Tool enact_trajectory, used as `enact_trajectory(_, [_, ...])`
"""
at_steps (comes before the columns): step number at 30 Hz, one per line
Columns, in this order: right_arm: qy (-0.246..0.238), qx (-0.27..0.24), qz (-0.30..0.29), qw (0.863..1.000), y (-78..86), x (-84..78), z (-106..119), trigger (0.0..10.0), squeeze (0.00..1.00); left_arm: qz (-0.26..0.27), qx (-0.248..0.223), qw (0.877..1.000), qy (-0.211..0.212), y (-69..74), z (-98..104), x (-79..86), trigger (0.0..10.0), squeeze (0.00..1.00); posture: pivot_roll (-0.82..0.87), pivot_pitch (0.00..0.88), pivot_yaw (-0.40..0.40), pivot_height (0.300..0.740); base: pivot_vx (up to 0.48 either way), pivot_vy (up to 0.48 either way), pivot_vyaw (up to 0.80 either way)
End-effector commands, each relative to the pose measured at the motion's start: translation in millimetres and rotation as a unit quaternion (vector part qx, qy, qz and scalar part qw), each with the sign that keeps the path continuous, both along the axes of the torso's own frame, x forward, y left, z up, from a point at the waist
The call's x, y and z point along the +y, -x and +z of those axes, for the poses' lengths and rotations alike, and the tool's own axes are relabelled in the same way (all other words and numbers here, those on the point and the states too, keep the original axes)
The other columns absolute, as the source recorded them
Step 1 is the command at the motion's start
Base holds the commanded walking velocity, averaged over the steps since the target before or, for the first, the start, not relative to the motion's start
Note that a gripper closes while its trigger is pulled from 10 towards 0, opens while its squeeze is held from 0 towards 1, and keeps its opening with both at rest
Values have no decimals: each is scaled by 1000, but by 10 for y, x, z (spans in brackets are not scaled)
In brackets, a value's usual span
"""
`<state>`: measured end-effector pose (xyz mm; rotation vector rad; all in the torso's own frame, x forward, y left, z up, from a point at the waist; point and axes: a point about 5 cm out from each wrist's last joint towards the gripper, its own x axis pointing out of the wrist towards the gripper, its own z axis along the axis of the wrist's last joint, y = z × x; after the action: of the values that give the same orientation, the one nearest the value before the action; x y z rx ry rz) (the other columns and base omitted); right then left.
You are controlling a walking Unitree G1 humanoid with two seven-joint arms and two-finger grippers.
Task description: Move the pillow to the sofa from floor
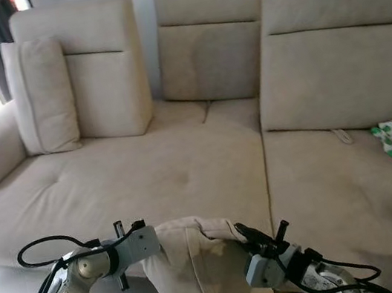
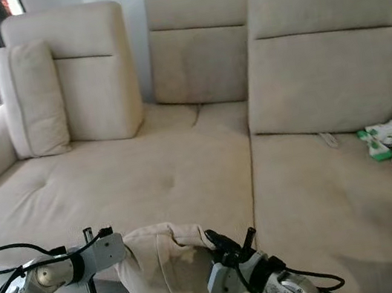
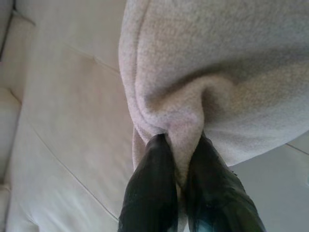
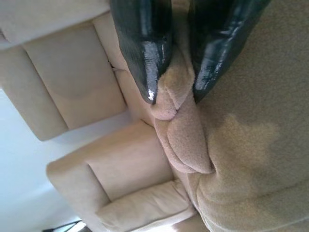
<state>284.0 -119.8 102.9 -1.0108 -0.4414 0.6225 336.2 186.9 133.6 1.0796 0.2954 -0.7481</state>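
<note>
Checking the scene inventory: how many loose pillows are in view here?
2. One pillow is pinched between the left gripper and right gripper before the sofa; a second pillow leans upright at its left end. Others could be hidden.

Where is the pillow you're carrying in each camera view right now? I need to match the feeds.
Left eye view: pillow bottom centre, pinched between left gripper and right gripper.
Right eye view: bottom centre, slightly further left.
Left wrist view: upper right, a fold between the fingers.
Right wrist view: right side, fold pinched.
Shared landmark: beige sofa behind it.
</note>
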Motion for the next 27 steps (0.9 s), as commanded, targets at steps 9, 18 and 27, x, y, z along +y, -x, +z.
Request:
enact_trajectory(9, [-38, -38, 8, 999, -4, 63, 203, 10000, 0, 2, -33, 999, 6, -64, 88, -88, 10000, 0, 40, 0, -22, 632, 0, 0, -421])
enact_trajectory(18, [-40, -41, 4, 998, -4, 36, 240, 10000, 0, 4, -41, 999, 12, -82, 106, -124, 10000, 0, 32, 0, -25, 657, 0, 0, -428])
enact_trajectory(27, [-45, -36, 0, 998, -3, 28, 261, 10000, 0, 7, -42, 999, 15, -90, 91, -150, 10000, 0, 27, 0, -34, 674, 0, 0, -344])
